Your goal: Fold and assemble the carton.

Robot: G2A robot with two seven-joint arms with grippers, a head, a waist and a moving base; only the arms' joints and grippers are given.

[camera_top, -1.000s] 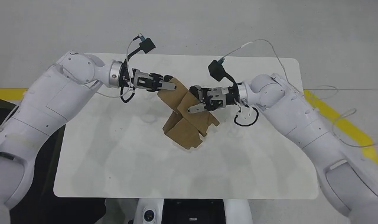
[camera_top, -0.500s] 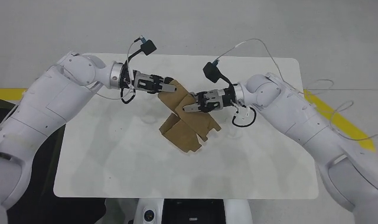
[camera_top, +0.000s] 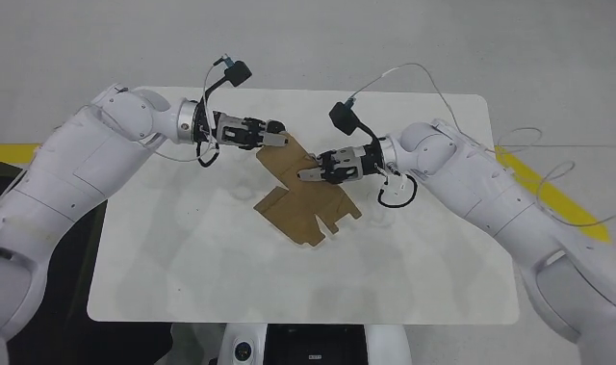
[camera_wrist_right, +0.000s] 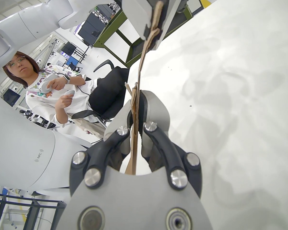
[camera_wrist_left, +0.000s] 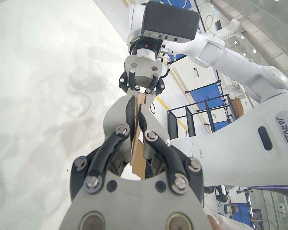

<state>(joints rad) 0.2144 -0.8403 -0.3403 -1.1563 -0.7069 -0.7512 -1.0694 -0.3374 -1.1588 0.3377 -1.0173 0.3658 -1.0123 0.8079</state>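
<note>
A flat brown cardboard carton (camera_top: 306, 199) hangs over the middle of the white table (camera_top: 433, 259), held between both arms and spread out towards the table's front. My left gripper (camera_top: 277, 134) is slightly open around the carton's far left flap. My right gripper (camera_top: 302, 173) is shut on the carton's upper right edge, close to the left one. In the left wrist view the carton (camera_wrist_left: 137, 155) runs edge-on between my left gripper's (camera_wrist_left: 135, 111) fingers, with the right gripper (camera_wrist_left: 140, 93) just beyond. The right wrist view has the carton (camera_wrist_right: 141, 65) edge-on in my right gripper (camera_wrist_right: 135, 111).
White table surface lies open on all sides of the carton, with the widest free room at the front and right. Loose cables (camera_top: 423, 71) arc above the right arm. Beyond the table's far edge is grey floor.
The carton has opened from a bunched fold into a flatter sheet, its lower part swinging down and left. My right gripper has shifted slightly left, while the left gripper has hardly moved.
</note>
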